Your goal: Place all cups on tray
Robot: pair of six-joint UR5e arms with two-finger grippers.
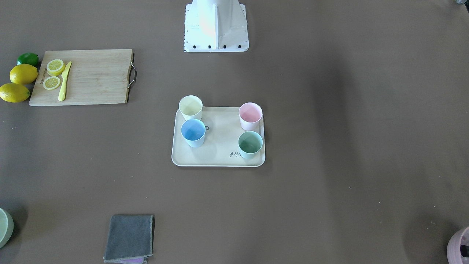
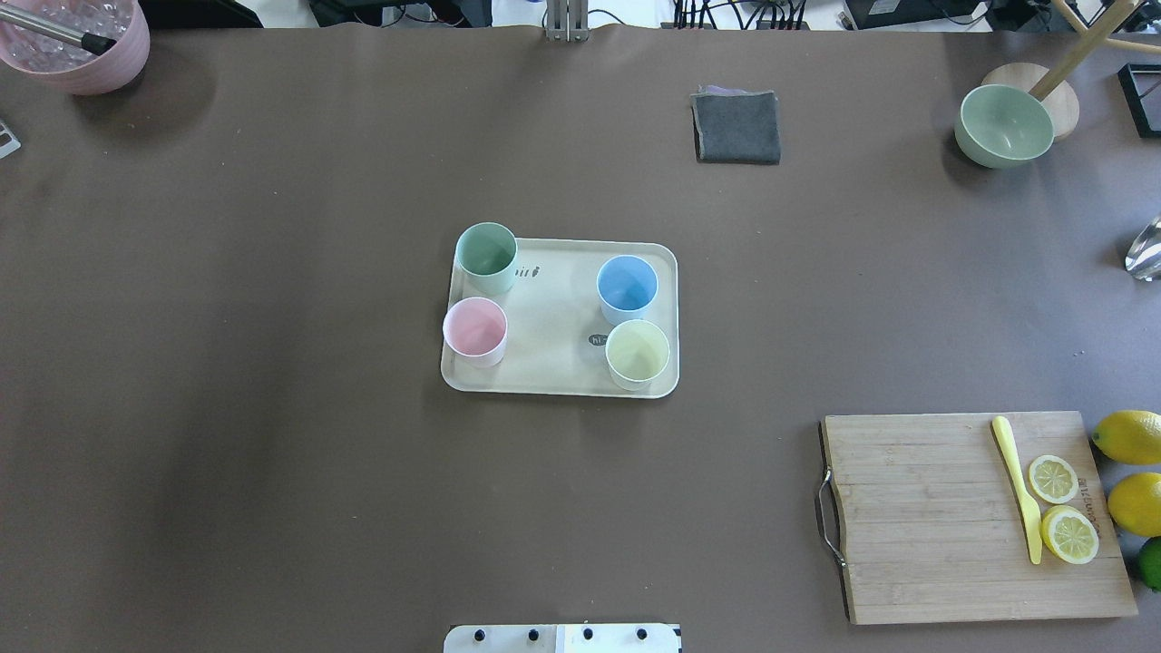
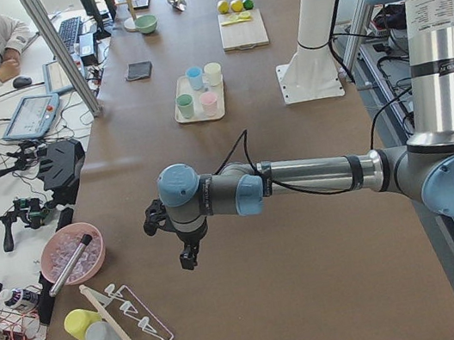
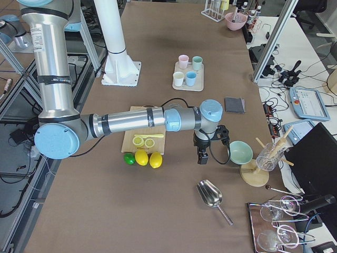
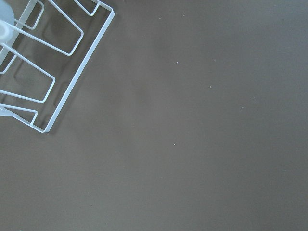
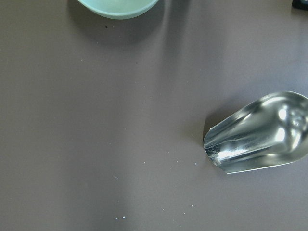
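The cream tray [image 2: 553, 317] lies at the table's middle. Several cups stand upright on it: a green cup [image 2: 487, 254], a pink cup [image 2: 474, 328], a blue cup [image 2: 627, 286] and a yellow cup [image 2: 638, 354]. The tray also shows in the front-facing view [image 1: 220, 146]. My left gripper [image 3: 188, 259] hangs over bare table near the table's left end, far from the tray. My right gripper [image 4: 202, 157] hangs near the right end, beside a green bowl. Both show only in the side views, so I cannot tell whether they are open or shut.
A wooden cutting board [image 2: 943, 526] with lemon slices and a yellow knife lies front right, with lemons [image 2: 1129, 435] beside it. A grey cloth [image 2: 736, 127], a green bowl [image 2: 1002, 125] and a pink bowl [image 2: 77, 45] stand at the far edge. A metal scoop [image 6: 260, 134] and a wire rack [image 5: 43, 72] lie under the wrists.
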